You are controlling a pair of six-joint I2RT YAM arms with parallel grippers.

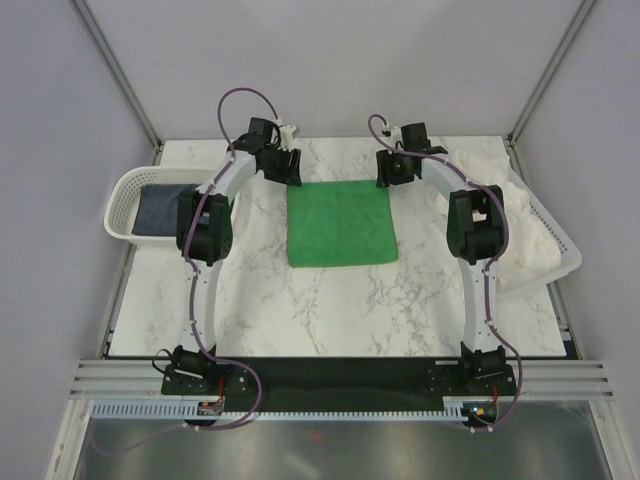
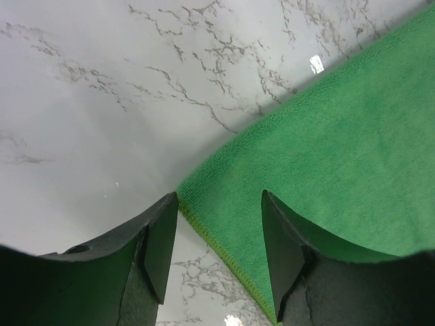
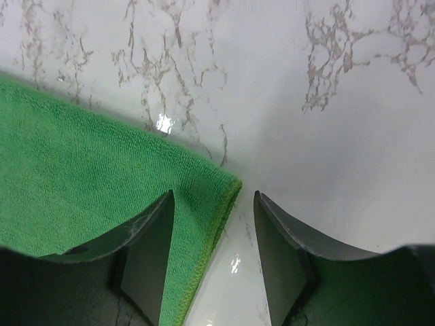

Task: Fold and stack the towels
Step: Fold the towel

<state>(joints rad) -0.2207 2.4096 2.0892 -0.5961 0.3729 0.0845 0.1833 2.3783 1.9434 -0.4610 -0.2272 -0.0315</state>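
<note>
While the left claw (image 2: 217, 204) hangs parted and empty, its jaws frame the far left corner of the green towel (image 1: 340, 222). The right claw (image 3: 213, 200), just as open, frames the far right corner, and neither pinches cloth yet. That towel lies flat mid-tabletop (image 1: 330, 310), so this looks like fold 2 starting. Next up: drop, pinch both corners together, draw them toward the near edge. The navy towel (image 1: 158, 208) sits in the left basket (image 1: 118, 195), and the white towel (image 1: 520, 225) fills the right basket (image 1: 565, 250).
</note>
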